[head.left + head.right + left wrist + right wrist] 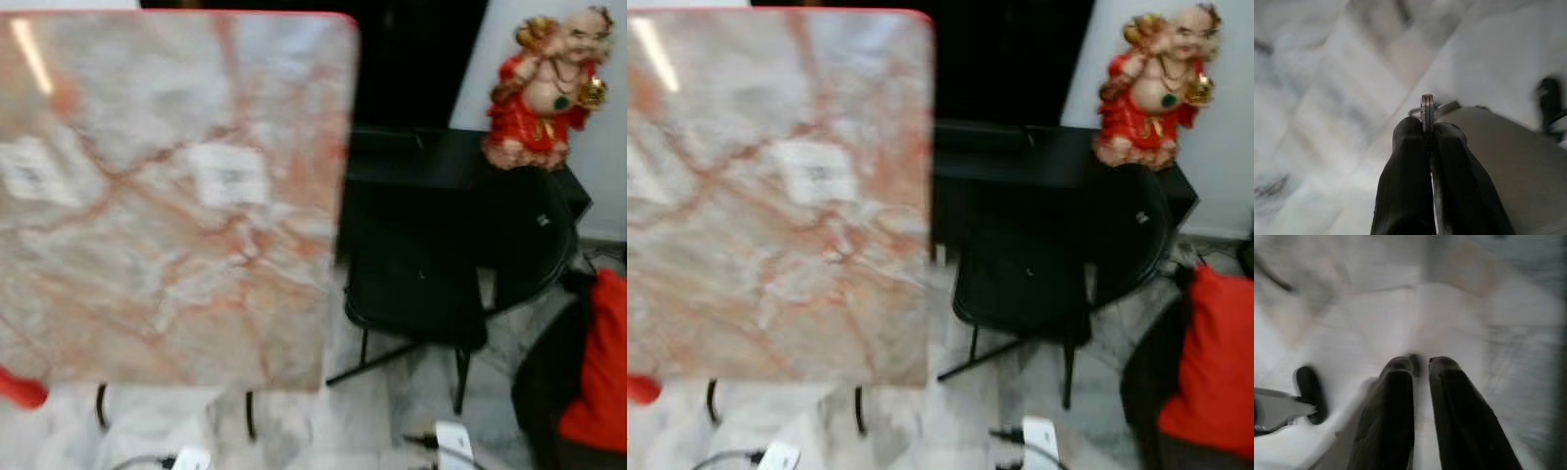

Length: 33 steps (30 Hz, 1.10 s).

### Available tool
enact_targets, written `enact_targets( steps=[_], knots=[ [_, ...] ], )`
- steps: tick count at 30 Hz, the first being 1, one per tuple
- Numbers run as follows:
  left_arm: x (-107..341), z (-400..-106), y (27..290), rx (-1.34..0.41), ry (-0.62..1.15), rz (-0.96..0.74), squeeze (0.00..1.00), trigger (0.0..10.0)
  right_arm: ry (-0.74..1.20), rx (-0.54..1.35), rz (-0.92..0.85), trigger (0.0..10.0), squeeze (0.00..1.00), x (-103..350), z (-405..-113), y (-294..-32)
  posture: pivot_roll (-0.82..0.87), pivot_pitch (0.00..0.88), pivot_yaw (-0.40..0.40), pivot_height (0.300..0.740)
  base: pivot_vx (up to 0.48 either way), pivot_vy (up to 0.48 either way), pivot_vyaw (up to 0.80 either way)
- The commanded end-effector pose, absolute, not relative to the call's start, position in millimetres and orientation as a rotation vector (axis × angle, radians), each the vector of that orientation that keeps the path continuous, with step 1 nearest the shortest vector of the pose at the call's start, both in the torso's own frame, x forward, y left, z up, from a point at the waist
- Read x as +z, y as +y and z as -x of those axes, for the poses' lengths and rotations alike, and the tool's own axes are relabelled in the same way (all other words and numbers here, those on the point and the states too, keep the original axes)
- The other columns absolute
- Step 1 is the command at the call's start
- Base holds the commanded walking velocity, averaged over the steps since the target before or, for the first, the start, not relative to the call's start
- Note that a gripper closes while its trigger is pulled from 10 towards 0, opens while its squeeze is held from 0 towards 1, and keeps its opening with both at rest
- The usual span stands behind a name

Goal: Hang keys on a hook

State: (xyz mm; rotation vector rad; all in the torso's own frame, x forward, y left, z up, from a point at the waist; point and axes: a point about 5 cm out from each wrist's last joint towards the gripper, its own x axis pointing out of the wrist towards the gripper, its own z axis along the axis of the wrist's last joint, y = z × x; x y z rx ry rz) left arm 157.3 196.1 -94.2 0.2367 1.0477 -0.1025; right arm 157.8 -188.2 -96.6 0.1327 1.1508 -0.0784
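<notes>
My left gripper (1428,128) is shut on the keys (1427,108). A thin metal edge and part of the ring stick out past its black fingertips. It hangs over a pale marble floor (1327,98). My right gripper (1420,363) also hangs above the floor. Its two black fingers stand almost together with nothing between them. The head views are blurred.
A pink-veined marble tabletop (176,196) takes up the left of the head view. To its right stands a black chair (421,284) before a low black table (411,162) with a red figurine (549,83). A red cushion (600,362) lies far right. My white arms and their cables (456,443) hang above the floor.
</notes>
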Motion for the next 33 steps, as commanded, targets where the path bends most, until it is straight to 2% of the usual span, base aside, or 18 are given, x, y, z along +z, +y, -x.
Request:
enact_targets(
  steps=[1,8,12,13,14,16,18,21,22,23,25,28,33],
  knots=[
    [-95.8,-150.3,204.2,-0.074,1.066,-0.259,0.0,10.0,1.134,-0.062,-0.133,10.0,0.0,-94.3,-165.2,-182.0,-0.02,0.0,-0.025,0.74,0.0,0.0,0.0],
    [-92.9,-153.2,208.0,0.046,0.995,-0.275,0.0,10.0,1.122,-0.076,-0.142,10.0,0.0,-93.8,-165.9,-183.5,-0.02,0.0,-0.034,0.74,0.0,0.0,0.0],
    [-40.7,-236.4,218.0,0.098,0.634,-0.227,0.0,10.0,1.116,-0.079,-0.141,10.0,0.0,-93.3,-166.5,-185.1,-0.03,0.0,-0.039,0.74,0.0,0.0,0.0],
    [-40.7,-236.4,218.0,0.098,0.634,-0.227,0.0,10.0,1.116,-0.079,-0.141,10.0,0.0,-93.3,-166.5,-185.1,-0.03,0.0,-0.039,0.74,0.0,0.0,0.0],
    [-18.4,-258.3,217.7,0.097,0.484,-0.242,0.0,10.0,1.114,-0.08,-0.139,10.0,0.0,-93.2,-166.7,-186.0,-0.03,0.0,-0.04,0.74,0.0,0.0,0.0],
    [-12.6,-263.2,217.1,0.096,0.445,-0.246,0.0,10.0,1.113,-0.081,-0.138,10.0,0.0,-93.1,-166.7,-186.3,-0.03,0.0,-0.04,0.74,0.0,0.0,0.0],
    [7.3,-277.4,209.2,0.078,0.319,-0.297,0.0,10.0,1.111,-0.079,-0.137,10.0,0.0,-93.0,-166.8,-186.5,-0.03,0.0,-0.041,0.74,0.0,0.0,0.0],
    [15.0,-281.8,205.7,0.071,0.27,-0.311,0.0,10.0,1.111,-0.078,-0.137,10.0,0.0,-93.0,-166.7,-186.6,-0.03,0.0,-0.041,0.74,0.0,0.0,0.0],
    [30.2,-287.2,197.4,0.055,0.173,-0.33,0.0,10.0,1.11,-0.074,-0.135,10.0,0.0,-93.0,-166.6,-186.7,-0.03,0.0,-0.043,0.74,0.0,0.0,0.0],
    [30.2,-287.2,197.4,0.055,0.173,-0.33,0.0,10.0,1.11,-0.074,-0.135,10.0,0.0,-93.0,-166.6,-186.7,-0.03,0.0,-0.043,0.74,0.0,0.0,0.0],
    [63.8,-287.1,179.7,0.028,-0.022,-0.379,0.0,10.0,1.111,-0.064,-0.129,10.0,0.0,-93.1,-166.0,-187.3,-0.03,0.0,-0.043,0.74,0.0,0.0,0.0],
    [67.8,-286.1,178.1,0.025,-0.043,-0.39,0.0,10.0,1.111,-0.064,-0.128,10.0,0.0,-93.2,-166.0,-187.4,-0.03,0.0,-0.043,0.74,0.0,0.0,0.0],
    [103.9,-289.6,172.1,0.112,-0.195,-0.426,0.0,10.0,1.106,-0.047,-0.103,10.0,0.0,-92.4,-167.3,-188.5,-0.02,0.0,-0.053,0.74,0.0,0.0,0.0]
  ],
)
